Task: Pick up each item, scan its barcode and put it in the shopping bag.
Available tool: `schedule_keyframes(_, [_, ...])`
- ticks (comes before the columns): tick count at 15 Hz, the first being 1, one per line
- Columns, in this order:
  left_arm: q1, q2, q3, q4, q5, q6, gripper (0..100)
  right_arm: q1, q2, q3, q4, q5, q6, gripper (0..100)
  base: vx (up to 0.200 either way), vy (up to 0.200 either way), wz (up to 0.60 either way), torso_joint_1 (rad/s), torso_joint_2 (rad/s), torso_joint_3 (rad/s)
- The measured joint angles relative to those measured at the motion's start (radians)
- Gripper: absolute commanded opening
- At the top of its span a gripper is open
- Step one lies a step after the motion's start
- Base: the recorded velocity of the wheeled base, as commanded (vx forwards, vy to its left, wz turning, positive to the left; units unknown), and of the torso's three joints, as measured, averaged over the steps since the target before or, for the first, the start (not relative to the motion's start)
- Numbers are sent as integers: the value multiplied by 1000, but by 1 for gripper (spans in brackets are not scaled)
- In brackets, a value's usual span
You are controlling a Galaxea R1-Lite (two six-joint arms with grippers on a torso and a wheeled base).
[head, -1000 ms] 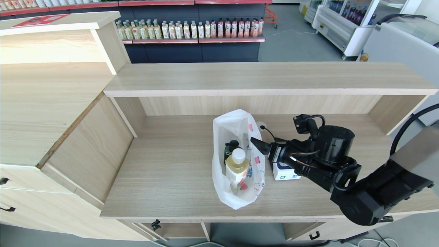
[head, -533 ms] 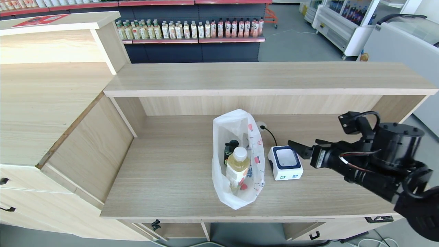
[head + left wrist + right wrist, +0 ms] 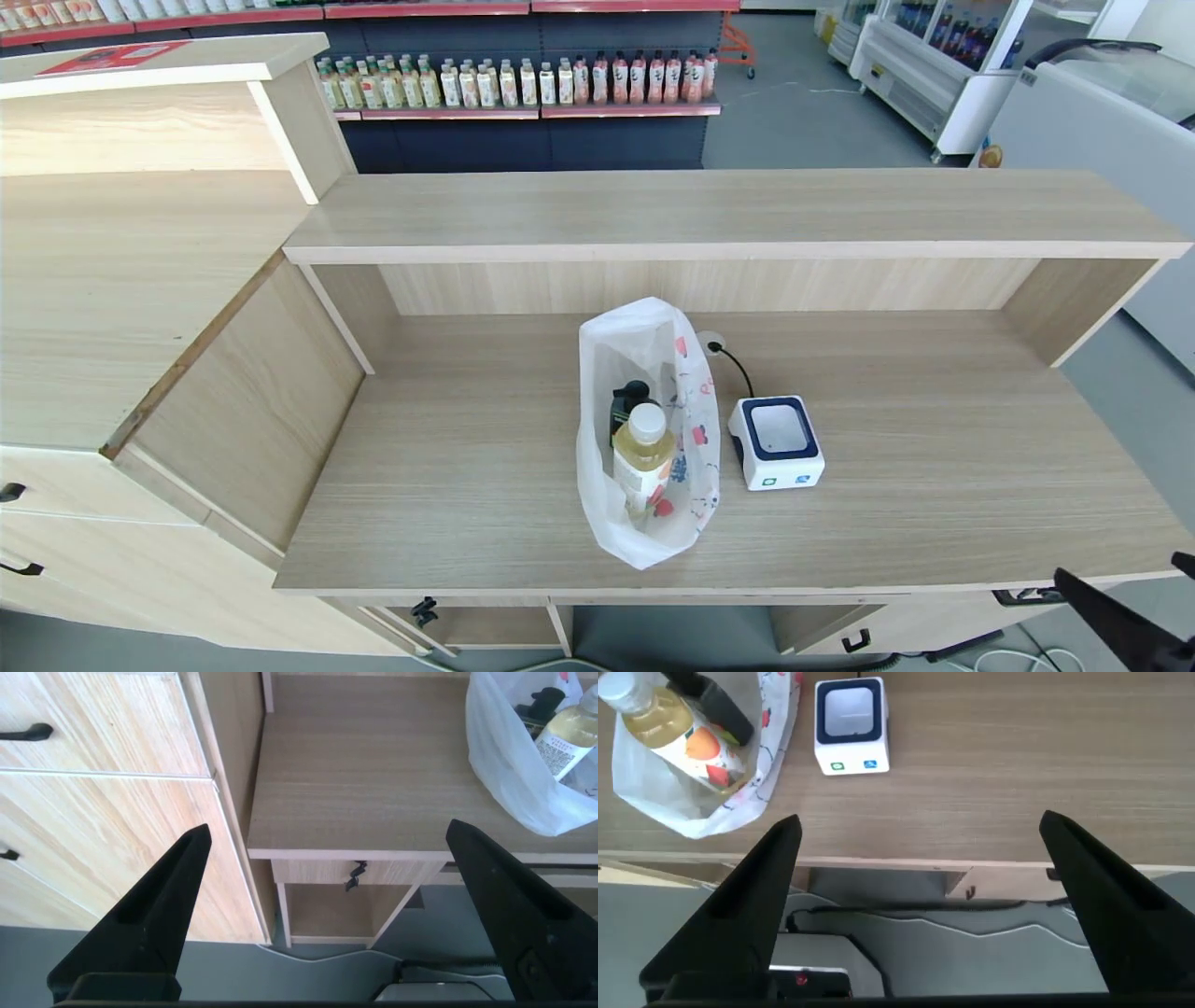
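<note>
A white shopping bag [image 3: 691, 467] stands open in the middle of the wooden counter [image 3: 934, 448]. Inside it are a yellow drink bottle [image 3: 642, 453] with a white cap and a dark bottle [image 3: 627, 401] behind it. A white and blue barcode scanner [image 3: 775, 441] sits just right of the bag, its cable running to the back. My right gripper [image 3: 920, 819] is open and empty, held off the counter's front edge, in front and right of the scanner [image 3: 851, 725] and bag [image 3: 682, 803]. My left gripper [image 3: 329, 833] is open and empty, high in front of the counter's left end, with the bag [image 3: 523, 775] off to one side.
A raised ledge [image 3: 728, 210] runs along the counter's back. A tall wooden cabinet [image 3: 131, 280] walls in the left side, with drawers [image 3: 103, 803] below. Store shelves of bottles [image 3: 523, 82] and freezers [image 3: 943, 65] stand behind. A drawer pull [image 3: 855, 641] hangs under the front edge.
My right arm has drawn back from above the bag and scanner, to the right and toward me, up and out past the counter's front edge. The bag and its bottles have stayed put.
</note>
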Motion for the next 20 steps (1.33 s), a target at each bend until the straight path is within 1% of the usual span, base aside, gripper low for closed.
schedule_keyframes(2, [0,0,0,0,0,0,100,-59,-297,33,214,29,-28,100,0,0,0,0,0,0])
schedule_keyframes(4, [0,0,0,0,0,0,100,-104,-513,57,402,49,-34,100,0,0,0,0,0,0])
schedule_keyframes(5, [0,0,0,0,0,0,100,-126,-589,68,446,53,-33,100,0,0,0,0,0,0])
schedule_keyframes(7, [0,0,0,0,1,0,100,-141,-669,76,450,54,-25,100,0,0,0,0,0,0])
schedule_keyframes(10, [0,0,0,0,0,0,100,-146,-717,77,449,54,-18,100,0,0,0,0,0,0])
schedule_keyframes(20, [0,0,0,0,0,-4,100,-146,-734,78,449,54,-14,100,0,0,0,0,0,0])
